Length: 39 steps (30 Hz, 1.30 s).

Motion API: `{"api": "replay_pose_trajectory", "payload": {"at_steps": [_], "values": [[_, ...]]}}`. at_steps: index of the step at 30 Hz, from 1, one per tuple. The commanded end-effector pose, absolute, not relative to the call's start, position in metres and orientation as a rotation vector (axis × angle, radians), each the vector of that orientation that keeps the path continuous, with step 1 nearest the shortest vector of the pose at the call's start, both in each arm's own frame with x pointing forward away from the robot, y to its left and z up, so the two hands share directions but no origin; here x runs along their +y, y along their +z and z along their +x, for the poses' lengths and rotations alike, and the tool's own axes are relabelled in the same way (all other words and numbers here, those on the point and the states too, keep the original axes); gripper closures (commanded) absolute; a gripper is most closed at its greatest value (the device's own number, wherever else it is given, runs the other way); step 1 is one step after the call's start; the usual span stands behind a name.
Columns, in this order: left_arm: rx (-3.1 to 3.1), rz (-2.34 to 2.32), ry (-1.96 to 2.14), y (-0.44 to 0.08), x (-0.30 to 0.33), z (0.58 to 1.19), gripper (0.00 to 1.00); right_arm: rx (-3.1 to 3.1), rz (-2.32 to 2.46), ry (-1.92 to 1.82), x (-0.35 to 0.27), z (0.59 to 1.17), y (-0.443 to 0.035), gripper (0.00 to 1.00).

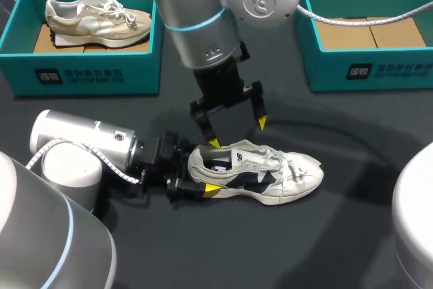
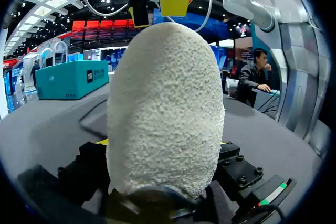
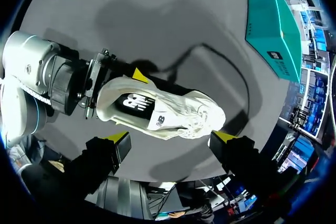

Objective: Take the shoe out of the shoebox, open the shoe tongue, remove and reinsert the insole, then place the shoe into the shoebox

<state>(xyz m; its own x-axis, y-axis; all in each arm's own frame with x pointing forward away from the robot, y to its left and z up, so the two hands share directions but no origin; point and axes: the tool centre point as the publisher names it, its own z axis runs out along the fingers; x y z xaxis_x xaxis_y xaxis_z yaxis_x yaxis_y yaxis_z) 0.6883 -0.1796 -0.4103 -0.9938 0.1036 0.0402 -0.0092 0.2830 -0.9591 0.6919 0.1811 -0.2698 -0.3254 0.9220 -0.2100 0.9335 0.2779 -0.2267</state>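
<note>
A white shoe with dark side panels lies on its sole on the dark table, toe pointing right. My left gripper comes in low from the left and is shut on the shoe's heel, one yellow tip showing on the near side. In the left wrist view the pale heel fills the space between the fingers. My right gripper hangs open just above the shoe's opening. In the right wrist view the shoe lies below and between the right gripper's spread fingers.
A teal shoebox at the back left holds a beige shoe. A second teal shoebox at the back right shows only a cardboard floor. A grey cable runs over that box.
</note>
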Motion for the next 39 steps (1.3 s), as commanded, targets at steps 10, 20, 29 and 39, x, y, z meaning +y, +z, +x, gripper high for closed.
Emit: {"api": "replay_pose_trajectory", "payload": {"at_steps": [10, 20, 29, 39], "values": [[-2.441, -0.091, 1.823, -0.414, -0.181, 0.685, 1.0, 2.402, 1.634, -0.524, 0.194, 0.683, -0.274, 0.0], [-2.441, -0.091, 1.823, -0.414, -0.181, 0.685, 1.0, 2.329, 1.635, -0.531, 0.187, 0.681, -0.289, 0.0], [-2.441, -0.091, 1.823, -0.414, -0.181, 0.685, 1.0, 2.272, 1.619, -0.563, 0.184, 0.679, -0.3, 0.0], [-2.441, -0.091, 1.823, -0.414, -0.181, 0.685, 1.0, 2.234, 1.577, -0.594, 0.185, 0.686, -0.311, 0.0]]}}
